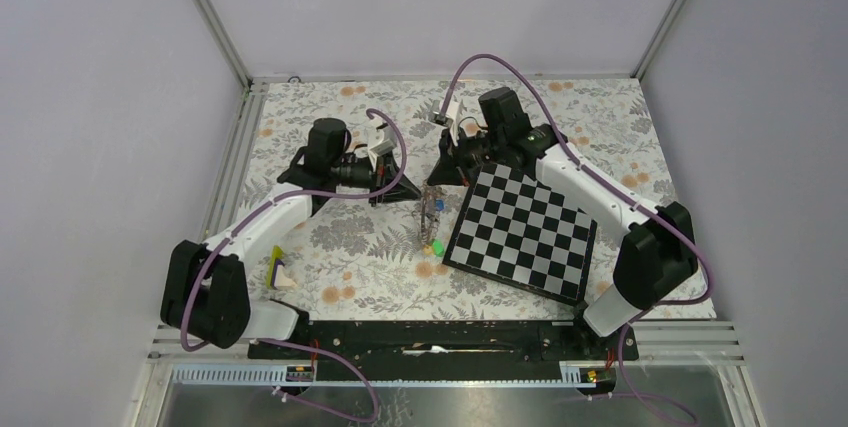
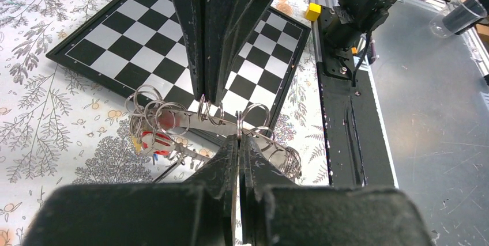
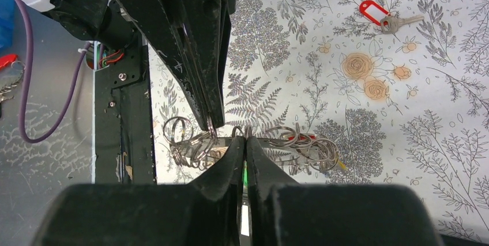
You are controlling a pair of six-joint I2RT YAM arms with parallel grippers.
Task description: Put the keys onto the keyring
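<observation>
The keyring (image 1: pixel 432 215) hangs on edge between both arms, just left of the chessboard. It carries many small wire loops and keys, a green one (image 1: pixel 437 245) at its bottom. In the left wrist view it is a grey strip (image 2: pixel 190 120) with a red tag (image 2: pixel 154 139) beneath. My left gripper (image 2: pixel 238 137) is shut on its rim at a wire loop. My right gripper (image 3: pixel 245 138) is shut on it a short way along, and the two sets of tips nearly touch. A loose red-tagged key (image 3: pixel 375 11) lies on the floral cloth, and a larger yellow-green and whitish object near the left arm's base.
A chessboard (image 1: pixel 520 232) lies tilted on the cloth under the right arm. The black base rail (image 1: pixel 430 337) runs along the near edge, with a small yellow block (image 2: pixel 313 11) by it. A clear cup (image 2: pixel 458 15) stands on the grey surface beyond the rail.
</observation>
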